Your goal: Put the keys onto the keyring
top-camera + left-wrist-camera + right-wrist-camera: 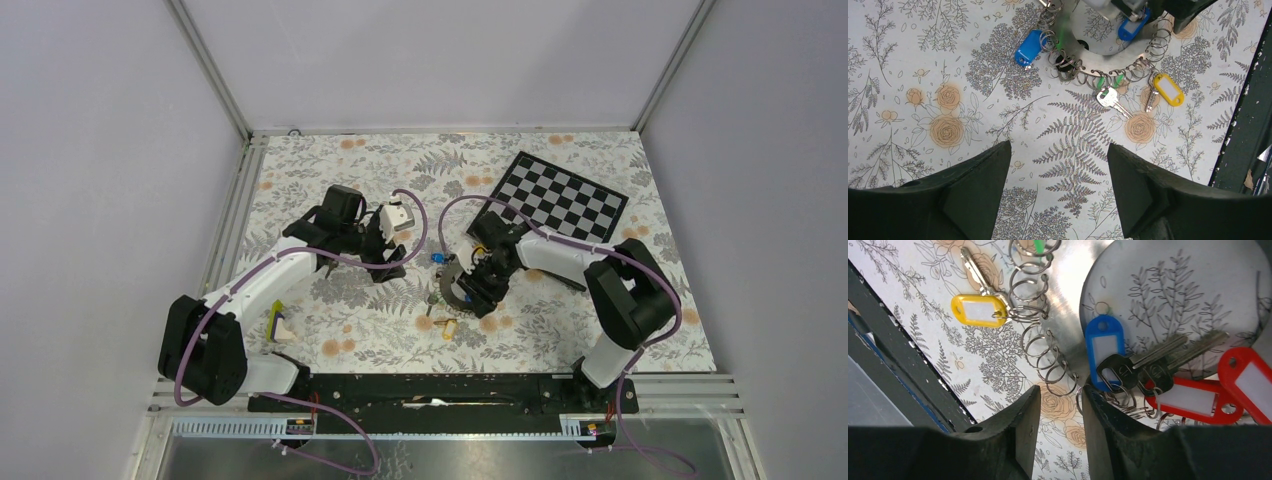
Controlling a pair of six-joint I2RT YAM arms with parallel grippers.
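Observation:
The keyring (1068, 315) is a flat grey metal ring with small wire loops along its edge; it lies on the floral cloth and also shows in the top view (450, 285) and the left wrist view (1108, 50). Keys on red tags (1193, 400), a blue tag (1104, 347) and black heads (1128, 371) lie at its centre. A yellow-tagged key (979, 310) and a silver key (1110, 100) hang at its rim. My right gripper (1060, 395) is at the ring's edge, jaws narrowly apart with wire loops and cloth between. My left gripper (1058, 150) is open and empty, short of the ring.
A black-and-white chequered board (560, 195) lies at the back right. A small yellow-green item (277, 322) lies near the left arm's base. A black rail (440, 385) runs along the table's near edge, close to the yellow tag (1168, 90).

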